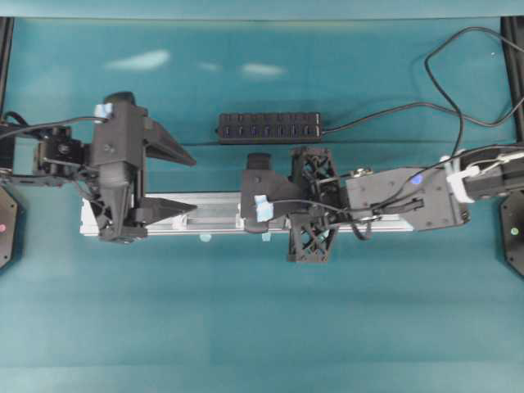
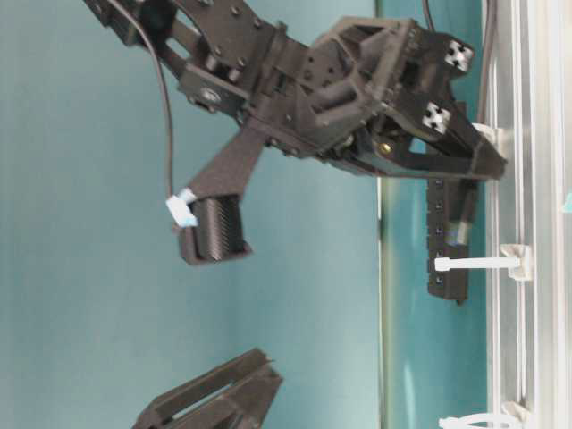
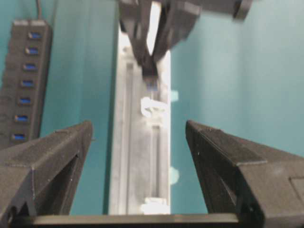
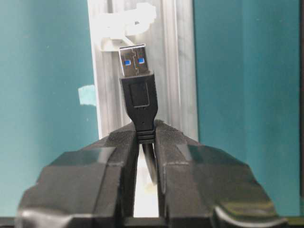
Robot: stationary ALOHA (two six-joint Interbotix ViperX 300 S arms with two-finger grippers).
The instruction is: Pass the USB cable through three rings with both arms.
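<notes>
The right pincer is clenched on the plug of the cable, which points at a ring just ahead of its tip; the left pincer stands released, wide, with nothing between its fingers, facing the plug from the far side of that ring. The risk, I judge, is that the plug comes a little off line and hits the ring's edge or the rail; then it may twist in the grip, and the trailing cable may drag. The surface is a flat teal table; a hub lies near.
</notes>
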